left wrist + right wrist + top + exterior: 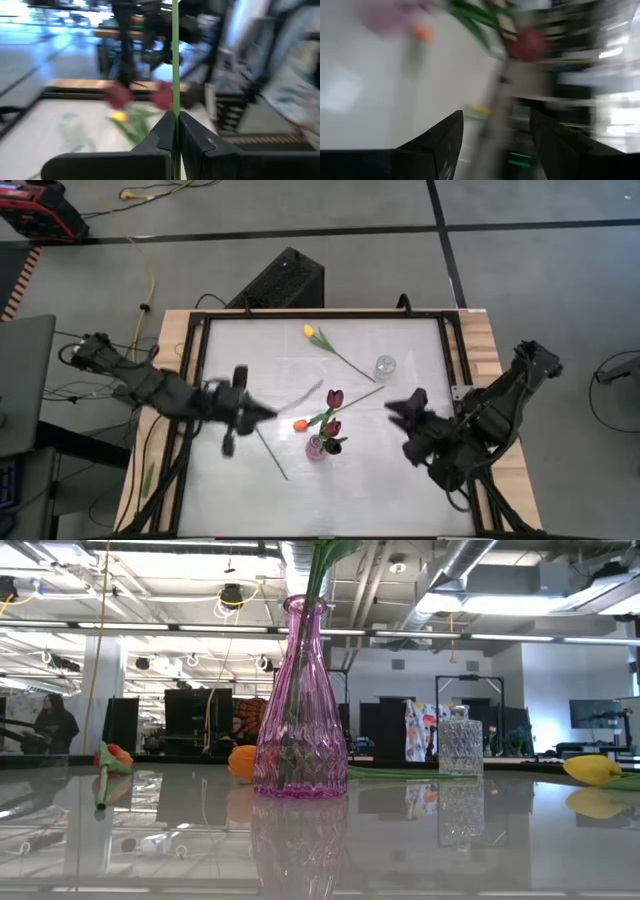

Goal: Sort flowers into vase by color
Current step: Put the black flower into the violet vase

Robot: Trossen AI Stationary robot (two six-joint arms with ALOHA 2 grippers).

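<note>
Clamped between the left gripper's [176, 131] fingers, a green stem [175, 60] runs straight up mid-frame, the pink vase [317, 447] near centre in the high view; the right gripper [496, 145], open, waits right of centre.

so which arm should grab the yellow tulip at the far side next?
Right, probably. The right gripper is open and empty, while the left gripper is shut on a thin green stem. The yellow tulip lies roughly between both.
</note>
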